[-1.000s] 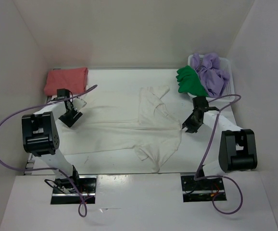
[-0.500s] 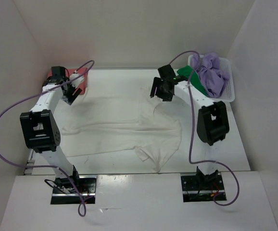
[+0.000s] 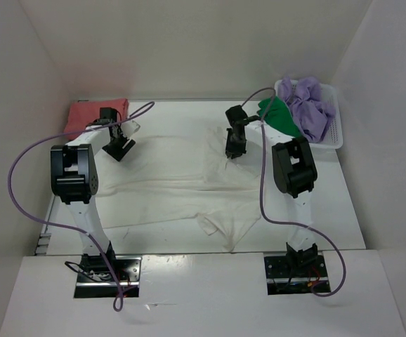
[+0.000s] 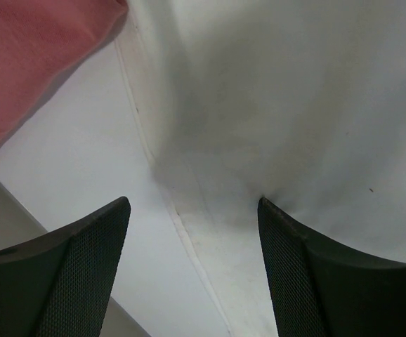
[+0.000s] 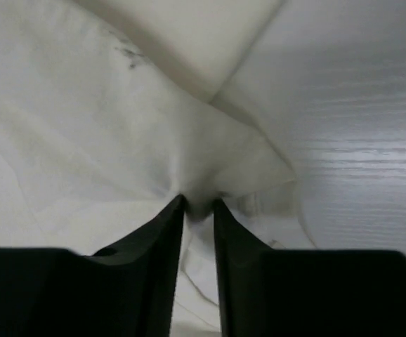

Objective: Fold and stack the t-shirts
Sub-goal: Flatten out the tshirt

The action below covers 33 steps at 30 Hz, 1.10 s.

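Since both arms have been moved farther toward the far side of the white table (image 3: 340,203), a fresh grasp for a fold is judged to be under way. The cream-white cloth t-shirt (image 3: 182,193) is spread flat across the table's middle. Its far fold is pinched between the nearly closed jaws of the right gripper (image 5: 198,205). The left gripper (image 4: 192,203) is held wide and empty over the shirt's far left edge. Beyond it lies the folded salmon-red t-shirt (image 3: 94,116). Far right, the crumpled bright green t-shirt (image 3: 279,116) and lavender-purple t-shirt (image 3: 312,105) are left at the white plastic mesh basket (image 3: 335,133).
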{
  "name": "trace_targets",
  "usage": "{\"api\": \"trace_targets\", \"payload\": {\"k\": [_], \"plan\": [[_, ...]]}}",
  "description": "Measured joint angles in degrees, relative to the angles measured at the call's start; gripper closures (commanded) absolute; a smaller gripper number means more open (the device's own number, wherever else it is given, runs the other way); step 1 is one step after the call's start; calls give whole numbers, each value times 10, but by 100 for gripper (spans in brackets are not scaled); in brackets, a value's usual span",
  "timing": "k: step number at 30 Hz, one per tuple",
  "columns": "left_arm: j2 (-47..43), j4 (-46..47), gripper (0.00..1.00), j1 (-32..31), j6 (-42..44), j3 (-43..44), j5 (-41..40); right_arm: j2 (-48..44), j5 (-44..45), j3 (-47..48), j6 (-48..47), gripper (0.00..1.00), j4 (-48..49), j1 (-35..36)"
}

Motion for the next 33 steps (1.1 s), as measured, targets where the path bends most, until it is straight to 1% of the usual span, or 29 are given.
{"api": "trace_targets", "payload": {"k": [1,3,4,6,9,12,13,15,16,18,21,22,23,25,26,28,29,33], "plan": [[0,4,19,-1,0,-2,-4,-8,-4,-15,4,83,7,-5],[0,9,19,-2,0,-3,-10,-27,-8,-50,14,91,19,-20],[0,10,19,-3,0,-3,-12,-41,-9,-71,20,97,25,-31],[0,13,19,-2,0,-4,-15,-70,-8,-116,30,100,30,-60],[1,12,19,-2,0,-3,-17,-109,-4,-171,37,100,32,-110],[3,11,19,-3,0,0,-19,-136,0,-209,42,100,30,-147],[3,10,19,-3,0,1,-21,-139,0,-214,39,92,30,-154],[3,10,19,-4,0,0,-23,-141,3,-218,40,87,30,-157],[2,14,19,-5,1,-4,-25,-143,3,-219,39,81,31,-156],[-3,21,19,-9,2,-12,-29,-146,4,-224,38,79,33,-153],[-12,34,19,-10,2,-28,-33,-154,7,-233,38,61,31,-153],[-14,38,19,-10,2,-31,-33,-156,7,-234,38,57,31,-152],[-16,39,19,-10,2,-33,-34,-159,7,-235,37,51,30,-151],[-19,37,18,-10,2,-34,-34,-165,7,-235,36,47,28,-143],[-21,32,17,-10,1,-34,-33,-171,9,-235,35,43,27,-137],[-29,16,13,-10,0,-35,-29,-184,9,-229,33,40,21,-116],[-37,7,13,-10,0,-37,-25,-192,9,-226,31,36,19,-103],[-108,-45,11,-14,8,-44,-12,-243,7,-218,35,28,16,-51]]}}
